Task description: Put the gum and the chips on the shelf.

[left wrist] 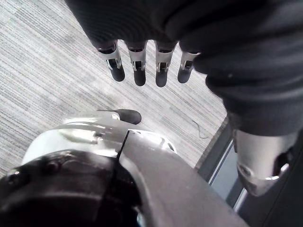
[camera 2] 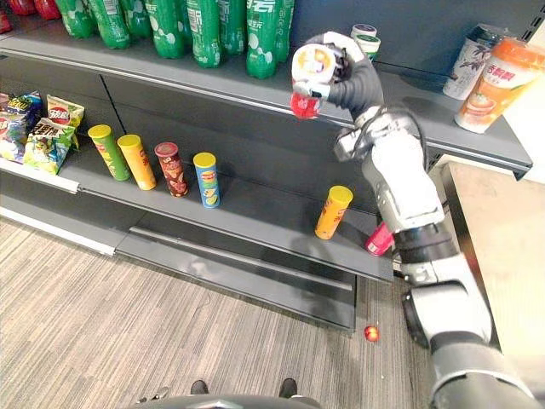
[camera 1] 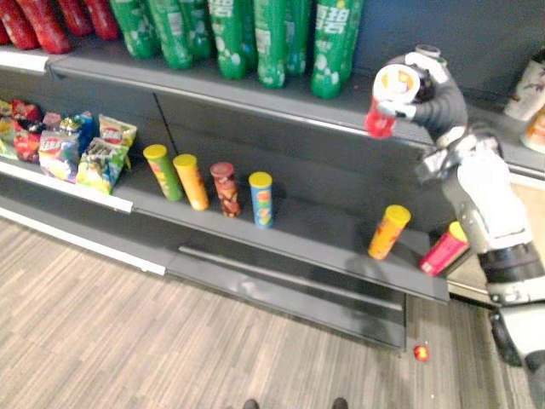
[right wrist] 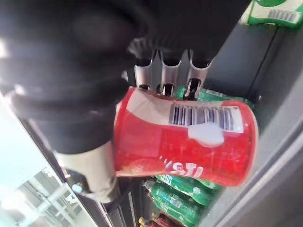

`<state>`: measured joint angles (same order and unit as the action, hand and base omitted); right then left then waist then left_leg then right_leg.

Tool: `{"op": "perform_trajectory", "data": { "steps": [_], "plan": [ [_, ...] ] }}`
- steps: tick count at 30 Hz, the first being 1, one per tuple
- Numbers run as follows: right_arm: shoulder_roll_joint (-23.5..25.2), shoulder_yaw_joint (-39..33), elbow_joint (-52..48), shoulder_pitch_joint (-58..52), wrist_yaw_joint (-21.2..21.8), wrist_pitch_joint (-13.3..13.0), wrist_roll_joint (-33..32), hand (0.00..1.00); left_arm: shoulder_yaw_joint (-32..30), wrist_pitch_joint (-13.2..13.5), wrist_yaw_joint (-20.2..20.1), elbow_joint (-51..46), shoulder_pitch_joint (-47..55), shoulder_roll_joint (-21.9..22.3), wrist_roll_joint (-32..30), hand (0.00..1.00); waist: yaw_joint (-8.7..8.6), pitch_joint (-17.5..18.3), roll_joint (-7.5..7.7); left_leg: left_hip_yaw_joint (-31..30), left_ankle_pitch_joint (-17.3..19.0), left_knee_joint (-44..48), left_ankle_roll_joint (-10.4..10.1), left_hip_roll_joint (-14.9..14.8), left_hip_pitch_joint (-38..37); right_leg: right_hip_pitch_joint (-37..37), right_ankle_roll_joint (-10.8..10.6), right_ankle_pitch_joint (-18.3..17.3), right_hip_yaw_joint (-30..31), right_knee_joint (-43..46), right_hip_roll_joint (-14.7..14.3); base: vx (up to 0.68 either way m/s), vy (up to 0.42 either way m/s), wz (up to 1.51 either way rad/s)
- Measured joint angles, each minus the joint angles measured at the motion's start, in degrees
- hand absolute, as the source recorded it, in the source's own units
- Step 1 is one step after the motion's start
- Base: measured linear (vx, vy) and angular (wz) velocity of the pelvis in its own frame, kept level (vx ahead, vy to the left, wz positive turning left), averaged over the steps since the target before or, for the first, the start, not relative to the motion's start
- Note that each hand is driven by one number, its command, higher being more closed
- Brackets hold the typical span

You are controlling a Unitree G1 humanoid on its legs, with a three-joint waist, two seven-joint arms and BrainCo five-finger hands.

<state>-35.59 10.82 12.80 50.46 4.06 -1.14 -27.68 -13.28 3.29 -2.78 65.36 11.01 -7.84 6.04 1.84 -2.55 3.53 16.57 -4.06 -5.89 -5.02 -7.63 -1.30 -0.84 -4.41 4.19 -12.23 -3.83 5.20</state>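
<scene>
While right hand [camera 2: 349, 77] clamps red canister [right wrist: 184, 142] by upper shelf [camera 2: 426, 111]; left hand [left wrist: 138, 66] uncurled.

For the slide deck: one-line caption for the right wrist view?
Right hand curled round a red can with a barcode, green bottles behind it.

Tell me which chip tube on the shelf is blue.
The fourth tube from the left, next to the dark red tube; no other tube is blue.
</scene>
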Motion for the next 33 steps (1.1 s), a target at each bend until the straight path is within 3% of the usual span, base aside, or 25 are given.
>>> {"op": "perform_trajectory", "data": {
  "steps": [7, 16, 20, 29, 33],
  "plan": [
    [-1.0, 1.6, 10.5, 8.2, -0.4, 2.2, -1.7, 1.00, 1.0, -0.4, -0.4, 0.0, -0.1, -0.4, 0.6, 0.00, 0.01, -0.2, 0.32, 0.2, -0.1, 0.0, -0.1, -0.2, -0.1, 0.0, 0.1, 0.1, 0.1, -0.2, -0.2, 0.00, 0.000, 0.00],
    [-1.8, 2.8, 16.5, 11.3, -0.4, 2.7, -1.7, 1.00, 1.6, -0.9, -0.8, 0.0, -0.7, -1.0, 0.6, 0.00, 0.13, -0.6, 1.02, 1.0, 0.0, 0.0, -0.2, -0.6, -0.2, -0.1, 0.4, 0.3, 0.9, -0.6, -0.7, 0.02, -0.010, -0.05],
    [-1.8, 2.7, 18.0, 11.3, -0.5, 4.1, -1.7, 1.00, 1.6, -0.9, -0.8, -0.1, -1.0, -1.1, 0.6, 0.00, 0.16, -1.2, 1.16, 1.6, 0.0, 0.0, -0.3, -0.9, -0.3, -0.1, 0.6, 0.6, 1.4, -1.2, -1.2, 0.02, -0.017, -0.08],
    [0.4, -5.8, 23.6, 11.3, -2.3, 4.3, -1.5, 1.00, 1.6, -0.9, -0.6, -0.4, -2.3, -0.9, 0.6, 0.00, 0.05, -3.0, 0.75, 1.5, -0.1, 0.0, -0.5, -1.2, -0.3, 0.0, 0.6, 0.6, 1.3, -1.3, -1.4, 0.01, -0.010, -0.01],
    [1.7, -6.1, 26.4, 11.3, -2.5, 4.6, -1.4, 1.00, 1.6, -0.9, -0.3, -0.5, -2.4, -0.9, 0.7, 0.00, 0.01, -3.2, 0.73, 1.5, -0.1, 0.0, -0.5, -1.2, -0.3, -0.1, 0.6, 0.6, 1.3, -1.3, -1.4, 0.00, 0.000, 0.00]
  ]
}}
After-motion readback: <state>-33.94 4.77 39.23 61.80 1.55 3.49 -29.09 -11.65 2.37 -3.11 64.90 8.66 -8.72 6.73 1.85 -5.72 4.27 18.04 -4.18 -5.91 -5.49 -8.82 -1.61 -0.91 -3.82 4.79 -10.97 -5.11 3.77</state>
